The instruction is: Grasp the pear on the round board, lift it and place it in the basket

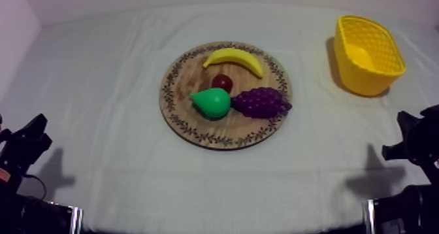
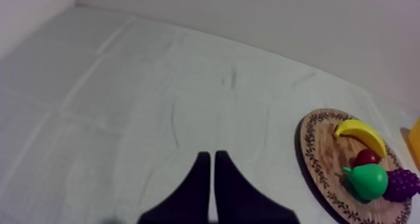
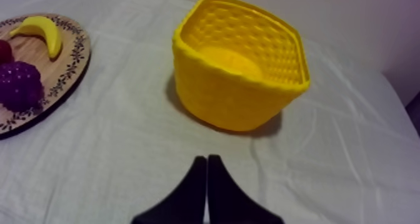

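Observation:
A green pear point(image 1: 211, 102) lies on the round wooden board point(image 1: 183, 125) at mid-table, in front of a small red fruit point(image 1: 222, 82) and left of a bunch of purple grapes point(image 1: 260, 102); a banana point(image 1: 234, 59) lies behind them. The yellow basket point(image 1: 368, 53) stands at the back right with nothing in it. My left gripper point(image 1: 29, 142) rests low at the left edge, far from the board; its fingers point(image 2: 201, 183) lie together as a narrow wedge. My right gripper point(image 1: 408, 142) rests low at the right, in front of the basket point(image 3: 237, 67), its fingers point(image 3: 199, 183) also shut on nothing.
The pear point(image 2: 367, 181) in the left wrist view sits on the board point(image 2: 312, 157) well off to the side of the gripper point(image 2: 209, 156). Bare cloth lies between each gripper and the board. A pale wall borders the table's far and left sides.

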`<state>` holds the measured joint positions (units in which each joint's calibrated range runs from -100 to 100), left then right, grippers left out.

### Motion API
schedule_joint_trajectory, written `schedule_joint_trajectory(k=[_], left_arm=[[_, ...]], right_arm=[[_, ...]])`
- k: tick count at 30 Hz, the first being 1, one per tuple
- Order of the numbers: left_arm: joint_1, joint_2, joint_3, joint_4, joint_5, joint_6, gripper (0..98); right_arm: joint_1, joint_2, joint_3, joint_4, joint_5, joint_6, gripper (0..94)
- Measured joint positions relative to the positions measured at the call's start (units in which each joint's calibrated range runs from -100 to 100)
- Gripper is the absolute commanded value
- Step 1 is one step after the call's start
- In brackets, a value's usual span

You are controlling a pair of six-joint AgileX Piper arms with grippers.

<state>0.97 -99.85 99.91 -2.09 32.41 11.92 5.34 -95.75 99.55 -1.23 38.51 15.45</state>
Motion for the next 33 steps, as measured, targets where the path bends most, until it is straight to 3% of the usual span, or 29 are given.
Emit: schedule_joint_trajectory(k=[13, 17, 22, 33], left_arm=[[0.0, 0.0, 0.0, 0.0, 0.0, -0.03, 0.1], [0.0, 0.0, 0.0, 0.0, 0.0, -0.03, 0.1], [0.0, 0.0, 0.0, 0.0, 0.0, 0.0, 0.1], [0.0, 0.0, 0.0, 0.0, 0.0, 0.0, 0.1]], right_arm=[[-0.1, 0.0, 0.07, 0.11, 0.15, -5.44, 0.5], [-2.24, 0.06, -0.84, 1.23, 2.14, -9.16, 0.5], [-8.69, 3.77, -3.7, 8.31, 6.25, -17.02, 0.5], [-21.62, 27.21, -12.47, 28.36, 8.57, -33.73, 0.5]])
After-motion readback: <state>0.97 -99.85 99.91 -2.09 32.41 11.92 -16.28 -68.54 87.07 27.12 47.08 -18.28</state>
